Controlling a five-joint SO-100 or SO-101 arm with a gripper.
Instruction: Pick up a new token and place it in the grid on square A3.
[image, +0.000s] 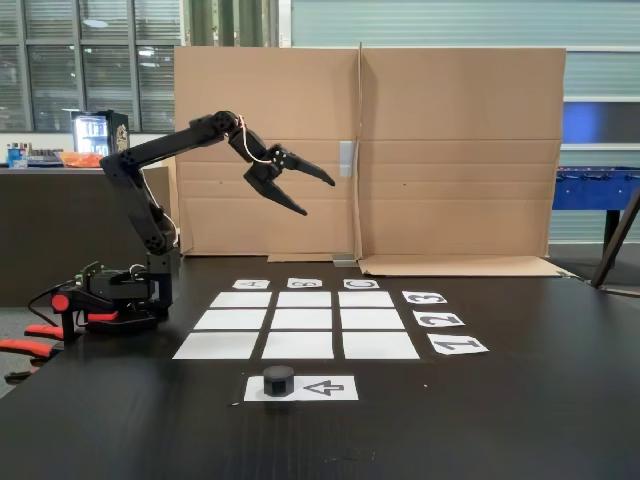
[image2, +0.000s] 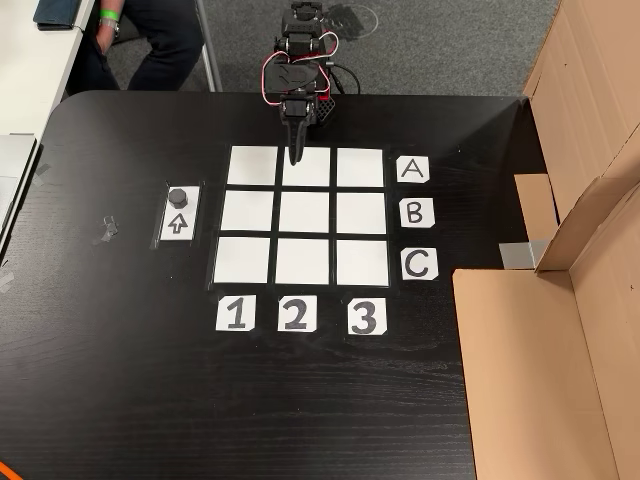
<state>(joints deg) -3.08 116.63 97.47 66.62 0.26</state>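
The black token (image: 278, 379) (image2: 178, 196) sits on the white arrow-marked strip (image: 325, 387) (image2: 177, 225), just outside the grid (image: 298, 320) (image2: 305, 213) on its row-1 side. All nine grid cells are bare. Square A3 (image: 241, 299) (image2: 360, 167) is the corner cell nearest the arm's base and farthest from the token. My gripper (image: 318, 197) (image2: 296, 150) hangs open and holds nothing, high above the table. In the other view it lies over the A row near the middle cell.
A cardboard wall (image: 400, 150) (image2: 590, 200) stands behind the grid, with a flat cardboard sheet (image2: 520, 380) beside it. Letter labels (image2: 413, 213) and number labels (image2: 293, 315) edge the grid. A seated person (image2: 150, 40) is beyond the table's edge, near the arm's base (image: 120, 295).
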